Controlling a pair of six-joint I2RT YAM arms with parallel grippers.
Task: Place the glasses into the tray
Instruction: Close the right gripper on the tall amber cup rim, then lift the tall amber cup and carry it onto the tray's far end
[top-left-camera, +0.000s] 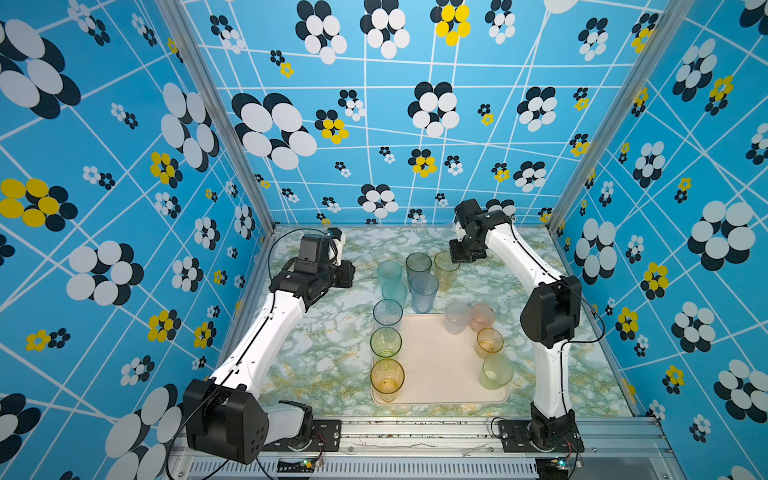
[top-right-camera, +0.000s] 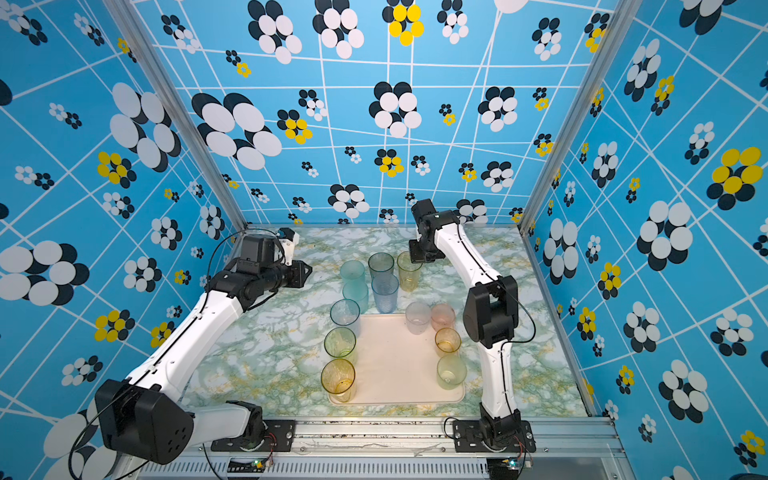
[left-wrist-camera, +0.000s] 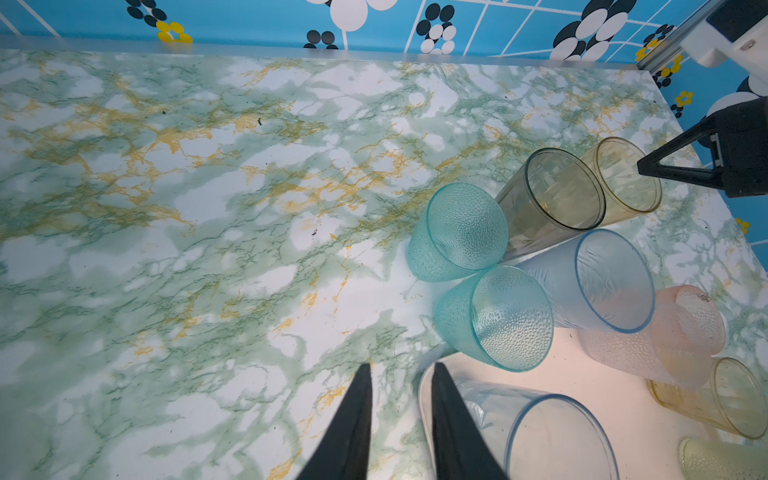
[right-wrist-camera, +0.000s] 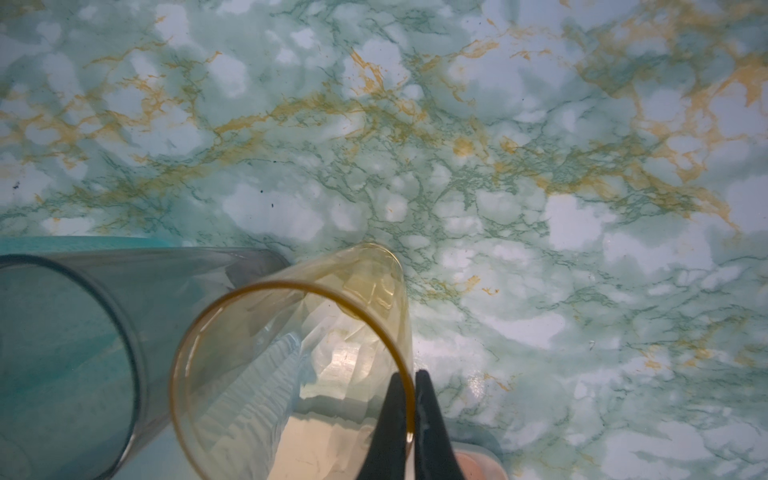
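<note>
The right jaws are closed on the rim of the back amber glass (right-wrist-camera: 299, 345), one finger inside and one outside. A rim pinch looks the sensible hold, since the glass seems too wide to span. It appears to stand on the bench (top-left-camera: 324, 357) behind the tray (top-left-camera: 440, 374), at the edge of a tight cluster with the grey glass (top-left-camera: 418, 266), the blue glass (top-left-camera: 424, 293) and two teal glasses (top-left-camera: 389, 272). Taking the outer one first should spare its neighbours.

The left jaws stand slightly open and hold nothing. They hang by the tray's far left corner, probably so as not to crowd the right jaws.

Seven glasses line the tray's left and right sides, leaving the middle bare for the five to come. Whether the clear glass (top-left-camera: 457, 318) and pink glass (top-left-camera: 482, 318) sit fully inside the rim I cannot tell.

The bench is a glossy green-and-gold marble print, likely slick under a dragged glass. Blue walls (top-left-camera: 124, 166) with white lines and black, white and yellow flowers enclose it on three sides, on an aluminium frame (top-left-camera: 216, 108)
</note>
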